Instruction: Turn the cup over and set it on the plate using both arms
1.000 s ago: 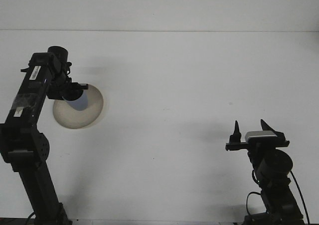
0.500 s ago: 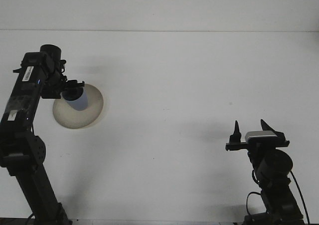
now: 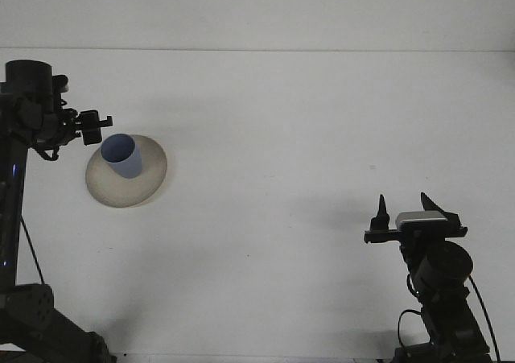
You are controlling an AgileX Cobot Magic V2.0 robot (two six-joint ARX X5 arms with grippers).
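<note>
Fingers of the left gripper (image 3: 91, 129): parted, holding nothing, just left of the cup and clear of it. Fingers of the right gripper (image 3: 406, 210): spread wide, tips up, empty.

Cup (image 3: 122, 155): blue, standing on the plate with its open mouth upward, set toward the plate's left and far side.

Plate (image 3: 145, 182): beige, round, lying flat on the worktop (image 3: 282, 138) in the left half of the front view.

Left arm (image 3: 16, 186): black, rising along the left edge of the view, its wrist level with the cup's rim.

Right arm (image 3: 438, 290): black, low at the near right, well apart from the plate, a grey block atop its wrist.

Worktop: white, plain.
</note>
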